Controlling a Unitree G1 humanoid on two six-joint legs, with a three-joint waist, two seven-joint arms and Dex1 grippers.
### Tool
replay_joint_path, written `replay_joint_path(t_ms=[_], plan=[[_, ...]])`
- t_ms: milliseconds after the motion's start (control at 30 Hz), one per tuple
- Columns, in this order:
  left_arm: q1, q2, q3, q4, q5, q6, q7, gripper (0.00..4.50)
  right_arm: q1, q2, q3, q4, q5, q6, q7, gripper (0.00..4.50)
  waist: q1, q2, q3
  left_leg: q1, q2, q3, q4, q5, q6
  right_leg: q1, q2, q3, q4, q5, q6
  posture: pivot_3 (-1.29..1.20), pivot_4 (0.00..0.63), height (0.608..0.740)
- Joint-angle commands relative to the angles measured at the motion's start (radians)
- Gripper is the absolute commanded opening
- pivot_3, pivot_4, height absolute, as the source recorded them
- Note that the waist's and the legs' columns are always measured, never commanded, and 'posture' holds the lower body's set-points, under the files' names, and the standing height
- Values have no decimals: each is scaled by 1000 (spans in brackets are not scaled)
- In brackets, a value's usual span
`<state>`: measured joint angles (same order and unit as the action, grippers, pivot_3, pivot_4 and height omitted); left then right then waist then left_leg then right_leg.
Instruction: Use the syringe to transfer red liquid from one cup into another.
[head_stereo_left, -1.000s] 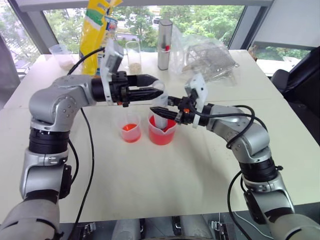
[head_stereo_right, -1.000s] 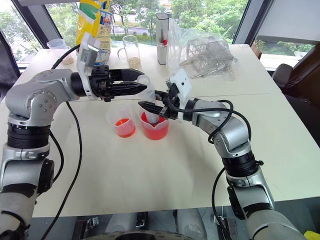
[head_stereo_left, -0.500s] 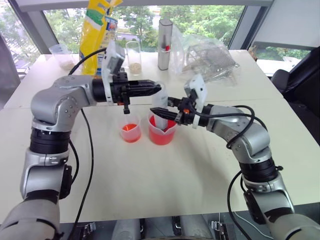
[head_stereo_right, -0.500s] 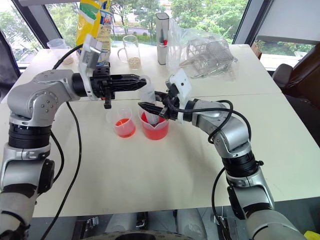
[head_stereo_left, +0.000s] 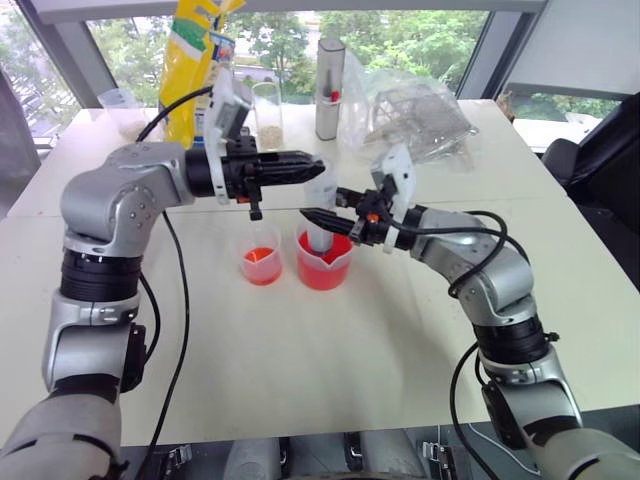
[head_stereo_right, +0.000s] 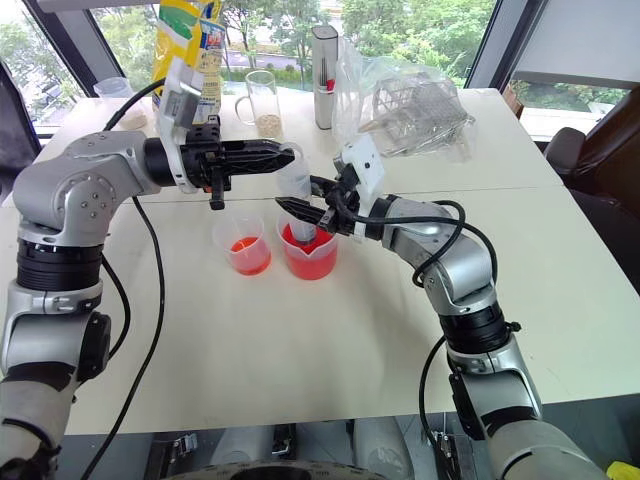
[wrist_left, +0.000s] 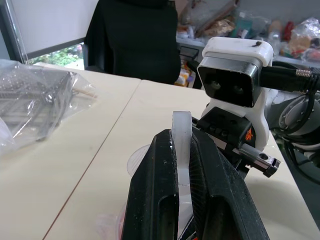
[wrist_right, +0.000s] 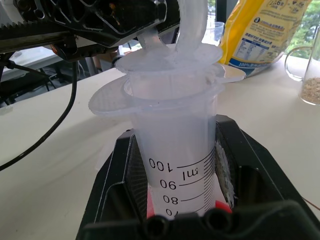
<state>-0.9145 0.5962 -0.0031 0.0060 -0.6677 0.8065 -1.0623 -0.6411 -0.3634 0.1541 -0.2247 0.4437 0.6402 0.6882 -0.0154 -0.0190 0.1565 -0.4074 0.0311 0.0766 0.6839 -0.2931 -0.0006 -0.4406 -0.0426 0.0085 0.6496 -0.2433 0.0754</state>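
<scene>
The syringe (head_stereo_left: 320, 215) stands upright with its tip in the larger beaker (head_stereo_left: 323, 262), which holds red liquid (head_stereo_left: 322, 272). The right gripper (head_stereo_left: 322, 217) is clamped around the barrel. The left gripper (head_stereo_left: 308, 166) is closed on the white plunger (wrist_left: 181, 150) handle at the top. The smaller beaker (head_stereo_left: 261, 260) stands just beside the larger one, at its 9 o'clock, with a little red liquid in it.

Risks from this position:
- An off-axis plunger pull can tilt the barrel and tip the larger beaker.
- The thin handle can slip from the closed fingers.
- A raised tip draws air.
- A fast transfer can drip liquid on the table (head_stereo_left: 300, 360).
</scene>
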Motion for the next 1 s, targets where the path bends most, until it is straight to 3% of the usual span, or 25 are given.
replay_joint_path(t_ms=[33,1000], plan=[[-72,-4,69,-14,-32,-22,15,85,24,11,54,5,-10,4,30,1460,0,0,0,0,0,0,0,0,0,0,0,0,0,0,0,0,150,740],[-98,-22,74,-8,-27,-30,31,85,19,14,51,-20,-6,17,36,1460,0,0,0,0,0,0,0,0,0,0,0,0,0,0,0,0,150,740]])
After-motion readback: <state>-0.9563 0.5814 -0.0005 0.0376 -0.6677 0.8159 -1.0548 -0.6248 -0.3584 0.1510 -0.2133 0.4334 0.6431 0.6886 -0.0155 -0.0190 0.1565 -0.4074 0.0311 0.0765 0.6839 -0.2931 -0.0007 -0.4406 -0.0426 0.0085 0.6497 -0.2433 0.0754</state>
